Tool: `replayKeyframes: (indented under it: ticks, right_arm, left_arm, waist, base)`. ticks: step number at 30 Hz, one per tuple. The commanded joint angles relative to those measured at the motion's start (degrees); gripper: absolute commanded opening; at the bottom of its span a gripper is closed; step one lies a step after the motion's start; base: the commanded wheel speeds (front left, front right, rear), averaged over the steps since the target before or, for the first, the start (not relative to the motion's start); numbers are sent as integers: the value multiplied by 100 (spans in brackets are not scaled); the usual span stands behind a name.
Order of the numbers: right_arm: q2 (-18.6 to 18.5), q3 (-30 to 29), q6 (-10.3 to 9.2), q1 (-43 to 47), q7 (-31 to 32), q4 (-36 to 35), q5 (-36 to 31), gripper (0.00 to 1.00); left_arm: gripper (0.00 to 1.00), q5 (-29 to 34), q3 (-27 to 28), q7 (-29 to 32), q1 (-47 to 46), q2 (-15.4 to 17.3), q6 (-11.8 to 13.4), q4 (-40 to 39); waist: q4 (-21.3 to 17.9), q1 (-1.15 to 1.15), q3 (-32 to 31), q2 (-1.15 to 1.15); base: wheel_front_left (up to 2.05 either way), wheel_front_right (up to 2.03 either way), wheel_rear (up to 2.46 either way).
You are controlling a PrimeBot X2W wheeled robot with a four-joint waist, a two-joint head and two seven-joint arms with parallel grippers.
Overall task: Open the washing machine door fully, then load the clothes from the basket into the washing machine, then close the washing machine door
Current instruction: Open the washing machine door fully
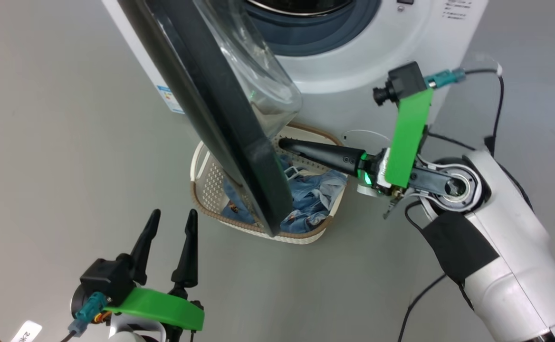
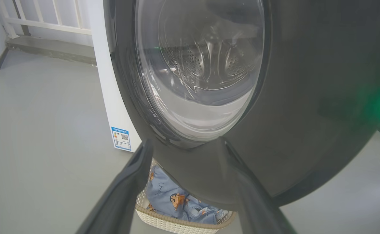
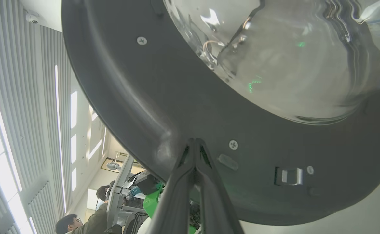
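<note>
**Right gripper meets the inner face of a half-open washer door**

The right gripper [image 1: 283, 142] has its two long dark jaws pressed together, pinching nothing. Their shared tip rests against the matt dark inner face of the washing machine door [image 1: 215, 118], a large round glossy black door with a clear bulging glass bowl at its centre. The tip sits near the door's lower rim, beside a small screw and not far from a metal latch [image 3: 291, 175].

The left gripper [image 1: 173, 216] is at the lower left of the head view. Its jaws are spread and empty, pointing at the door's outer face without touching it.

The door stands partly open, swung out from the big white boxy washing machine [image 1: 353, 80], whose grey rubber gasket [image 1: 306, 40] shows at the opening. A small blue label [image 1: 170, 97] marks the machine's front.

Under the door's free edge, a small cream-white perforated plastic basket [image 1: 211, 187] with a brown rim sits on the grey floor [image 1: 44, 142]. The clothes [image 1: 315, 190], soft light-blue printed garments, lie inside it.

A person [image 3: 69, 222] shows low in the right wrist view.
</note>
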Motion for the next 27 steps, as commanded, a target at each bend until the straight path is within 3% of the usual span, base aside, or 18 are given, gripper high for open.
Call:
replayKeyframes:
  ticks: [1,2,4,27]
  right_arm:
    - [90,-26,8,144,-77,-157,-19,51]
    - [69,-57,8,186,-112,-157,-17,73]
    - [25,-125,8,275,-182,-163,-8,100]
    - [-523,-652,8,1594,-1352,-430,-248,100]
  left_arm:
    - [100,65,227,-37,-42,108,-22,-101]
    - [100,57,248,-37,-33,108,-36,-93]
    - [100,68,293,-37,-3,108,-60,-83]
    - [100,537,883,-37,369,108,-271,-26]
  waist:
    - [-85,0,-76,0]
    - [-120,0,-103,0]
    - [-189,0,-156,0]
    - [-1056,0,-628,0]
  base:
    - [0,0,0]
    - [0,0,0]
    - [0,0,0]
    - [0,0,0]
